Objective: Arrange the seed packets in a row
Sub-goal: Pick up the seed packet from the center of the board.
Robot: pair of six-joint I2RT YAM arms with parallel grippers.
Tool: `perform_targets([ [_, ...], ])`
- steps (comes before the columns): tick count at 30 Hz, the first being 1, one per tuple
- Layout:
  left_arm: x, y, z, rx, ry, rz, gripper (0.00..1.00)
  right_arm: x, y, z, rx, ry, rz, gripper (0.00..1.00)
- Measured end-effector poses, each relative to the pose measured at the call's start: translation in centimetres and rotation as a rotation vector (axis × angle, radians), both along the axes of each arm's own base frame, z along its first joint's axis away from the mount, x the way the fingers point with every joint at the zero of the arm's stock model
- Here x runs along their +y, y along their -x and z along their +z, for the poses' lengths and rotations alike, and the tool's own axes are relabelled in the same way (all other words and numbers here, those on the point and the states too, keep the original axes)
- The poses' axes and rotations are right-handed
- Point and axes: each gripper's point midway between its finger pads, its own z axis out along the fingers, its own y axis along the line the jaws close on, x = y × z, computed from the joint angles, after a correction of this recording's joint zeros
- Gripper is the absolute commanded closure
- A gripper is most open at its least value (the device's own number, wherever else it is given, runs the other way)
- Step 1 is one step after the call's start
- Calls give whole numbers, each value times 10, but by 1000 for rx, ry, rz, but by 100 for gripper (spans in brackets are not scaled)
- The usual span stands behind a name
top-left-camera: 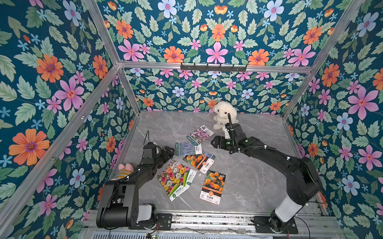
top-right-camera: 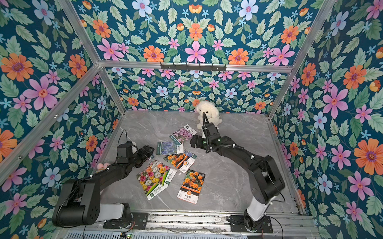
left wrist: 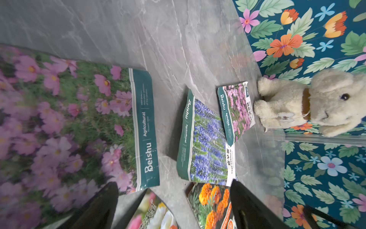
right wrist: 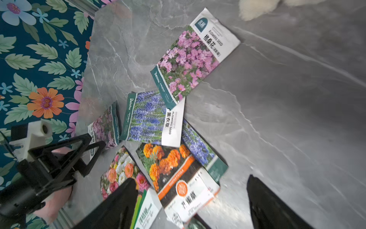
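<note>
Several seed packets lie loosely clustered mid-table in both top views. They are a pink-purple packet (top-left-camera: 200,134), a lavender one (top-left-camera: 187,148), a marigold one (top-left-camera: 199,162) overlapping a second lavender packet (top-left-camera: 210,155), a multicolour one (top-left-camera: 175,180) and another marigold one (top-left-camera: 213,186). My left gripper (top-left-camera: 168,153) hovers open at the cluster's left edge, with the edges of the multicolour packet and a marigold one between its fingers (left wrist: 99,208). A further pink-purple packet (left wrist: 69,128) sits just outside them. My right gripper (top-left-camera: 215,142) is open above the cluster's right side and holds nothing (right wrist: 191,178).
A white plush dog (top-left-camera: 224,114) sits at the back wall behind the right arm. A pink plush toy (top-left-camera: 125,170) lies by the left wall behind the left arm. Flowered walls enclose the grey marble table (top-left-camera: 261,170). A hook rail (top-left-camera: 213,67) hangs on the back wall.
</note>
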Motion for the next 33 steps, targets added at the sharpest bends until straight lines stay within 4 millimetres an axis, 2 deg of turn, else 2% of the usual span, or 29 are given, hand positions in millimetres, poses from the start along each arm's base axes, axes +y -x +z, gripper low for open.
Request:
perform_targets([
  [3, -1, -4, -1, -6, 22, 7, 19, 31, -13, -11, 22, -24, 34, 22],
  [5, -3, -6, -2, -8, 33, 5, 22, 50, -22, -18, 33, -45, 56, 37],
  [9, -5, -9, -7, 0, 57, 4, 29, 72, -38, -37, 72, -65, 72, 52],
  [11, -6, -10, -8, 2, 68, 8, 31, 78, -41, -41, 81, -71, 80, 55],
  [19, -11, -14, -10, -3, 103, -3, 43, 86, -36, -69, 160, -71, 113, 58],
  [25, -17, -16, -18, 11, 144, -24, 47, 95, -25, -83, 209, -72, 147, 58],
  [33, -26, -23, -30, 30, 191, -57, 54, 94, -20, -97, 247, -62, 152, 58],
])
